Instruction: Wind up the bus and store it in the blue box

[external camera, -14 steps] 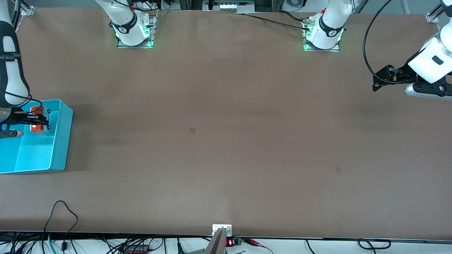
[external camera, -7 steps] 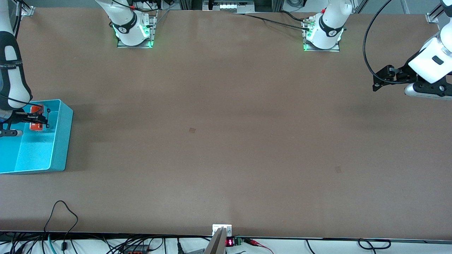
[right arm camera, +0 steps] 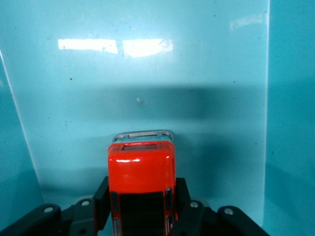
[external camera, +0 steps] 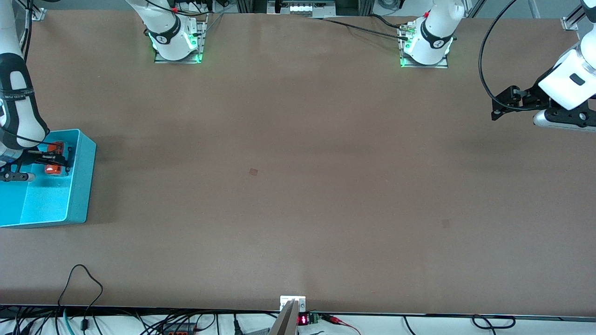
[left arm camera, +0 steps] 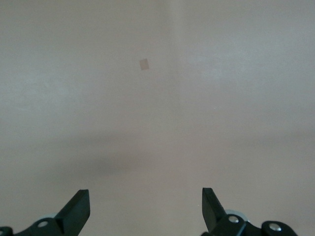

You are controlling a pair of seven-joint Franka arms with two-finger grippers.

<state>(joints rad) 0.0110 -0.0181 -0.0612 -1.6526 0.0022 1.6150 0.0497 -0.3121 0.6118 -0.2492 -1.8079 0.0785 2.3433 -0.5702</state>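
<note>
The small orange bus (external camera: 52,159) with a black roof panel is held by my right gripper (external camera: 55,159) inside the blue box (external camera: 77,204), over its floor at the end farther from the front camera. In the right wrist view the bus (right arm camera: 141,183) sits between the two black fingers (right arm camera: 102,201), which are shut on its sides, above the turquoise floor of the box (right arm camera: 147,78). My left gripper (external camera: 496,104) hangs open and empty over the table at the left arm's end; its fingertips (left arm camera: 78,209) stand wide apart above bare table.
The brown table (external camera: 298,186) stretches between the box and the left arm. A small dark square mark (external camera: 253,171) lies near its middle, another (external camera: 446,224) toward the left arm's end. Cables run along the front edge (external camera: 84,288).
My right gripper has shifted a little, carrying the bus toward the box wall on the table's middle side and lower into the box. The left arm has not moved.
</note>
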